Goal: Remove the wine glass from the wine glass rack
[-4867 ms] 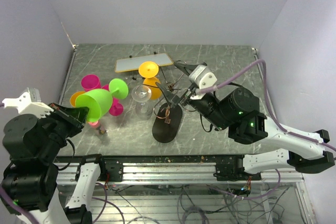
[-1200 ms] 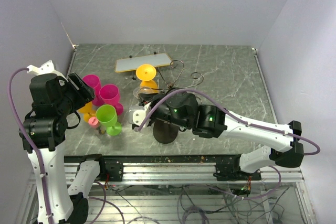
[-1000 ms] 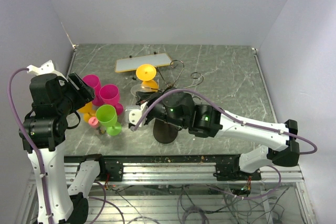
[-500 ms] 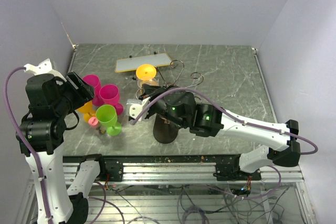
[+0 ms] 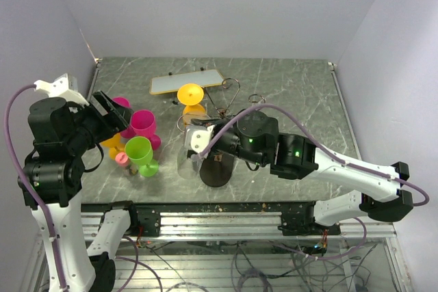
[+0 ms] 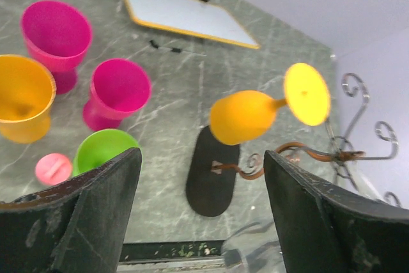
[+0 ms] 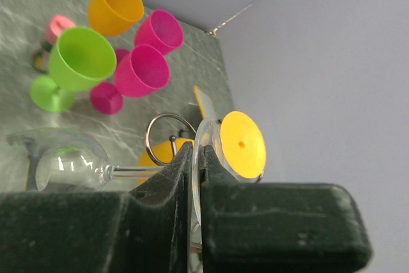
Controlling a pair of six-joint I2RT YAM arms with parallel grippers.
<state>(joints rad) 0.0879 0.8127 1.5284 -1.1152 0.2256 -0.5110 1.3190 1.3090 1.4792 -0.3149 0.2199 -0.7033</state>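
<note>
Where the right gripper (image 7: 197, 155) is clamped on its foot, 1 clear wine glass (image 7: 67, 158) is held upside down, its bowl just left of the wine glass rack (image 5: 215, 172) base and near the green cup (image 5: 140, 150). The left gripper (image 6: 199, 158) is spread wide, gripping nothing.

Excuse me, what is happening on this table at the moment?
The right hand is shut on the foot of a clear wine glass, holding it upside down beside the wine glass rack. An orange glass hangs on the rack. The left hand is open above the coloured cups, holding nothing.
</note>
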